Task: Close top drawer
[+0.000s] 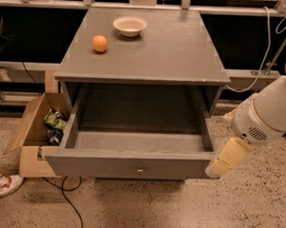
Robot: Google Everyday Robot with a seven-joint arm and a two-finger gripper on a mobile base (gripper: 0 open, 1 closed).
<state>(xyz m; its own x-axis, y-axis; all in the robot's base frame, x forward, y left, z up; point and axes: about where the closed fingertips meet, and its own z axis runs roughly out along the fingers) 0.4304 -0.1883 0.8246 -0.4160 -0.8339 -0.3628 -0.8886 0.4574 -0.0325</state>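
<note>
The grey-painted wooden cabinet (164, 55) fills the middle of the view, flat matt top, square edges. The top drawer (107, 163) stands fully pulled out toward 6 o'clock: a deep, wide, empty box with a plain flat front panel. The white robot arm (266, 114), smooth rounded casing with a small vent grille, enters from 3 o'clock. A brown cardboard box (30, 125) with open flaps and crumpled packets inside sits on the speckled stone floor (176, 212) at 8 o'clock, just beside the drawer's left side. The gripper (224, 162), cream-coloured and blocky, hangs at 4 o'clock at the right end of the drawer front, at or very near its corner; contact cannot be confirmed, but it is fully open. A shallow pale bowl (130, 25) rests on the top at 12 o'clock, a round orange (100, 43) near it at 11 o'clock. One small round metal knob (140, 171) marks the panel's centre. Judgement: the approach step is in hand, the push not yet made. The next move calls for bearing against the front panel and driving it straight toward 12 o'clock; pressure at one end may skew the box.
</note>
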